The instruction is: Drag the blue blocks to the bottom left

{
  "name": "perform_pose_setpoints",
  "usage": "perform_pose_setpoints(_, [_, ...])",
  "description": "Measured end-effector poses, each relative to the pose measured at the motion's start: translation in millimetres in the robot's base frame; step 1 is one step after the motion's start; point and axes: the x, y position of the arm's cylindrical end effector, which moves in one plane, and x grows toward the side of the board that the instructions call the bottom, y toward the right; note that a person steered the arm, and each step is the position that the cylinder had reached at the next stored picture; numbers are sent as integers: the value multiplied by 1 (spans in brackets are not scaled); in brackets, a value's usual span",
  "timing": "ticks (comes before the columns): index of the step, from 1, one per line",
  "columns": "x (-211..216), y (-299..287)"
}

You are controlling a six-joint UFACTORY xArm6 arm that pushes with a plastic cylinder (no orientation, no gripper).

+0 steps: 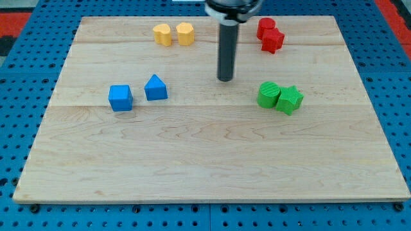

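Blocks of interest sit left of centre on the wooden board [205, 186]: a blue cube [121, 97] and, just beside it toward the view's right, a blue house-shaped block [155, 88], the two apart by a narrow gap. My tip [225, 79] stands on the board near its middle, well apart from both, toward the view's right of them and slightly higher in the view. The rod carries no jaws and has hold of nothing; it touches no block.

Judgement: this position suits the task, since a push from the upper right would send the blue pair toward the bottom left corner, which lies open.

Other groups stand clear of that path: two yellow blocks [173, 33] at the view's top, two red blocks [270, 34] at the top right, two green blocks [280, 96] touching each other at the right.

Risk noted: the house-shaped block may rotate off the tip when struck off-centre.
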Motion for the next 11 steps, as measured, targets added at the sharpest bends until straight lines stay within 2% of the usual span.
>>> perform_pose_setpoints(1, [-1, -45])
perform_pose_setpoints(3, [48, -172])
perform_pose_setpoints(4, [67, -213])
perform_pose_setpoints(5, [78, -205])
perform_pose_setpoints(6, [40, -219])
perform_pose_setpoints(7, [64, -276])
perform_pose_setpoints(8, [105, -264])
perform_pose_setpoints(9, [62, -264])
perform_pose_setpoints(10, [60, -228])
perform_pose_setpoints(11, [104, -252])
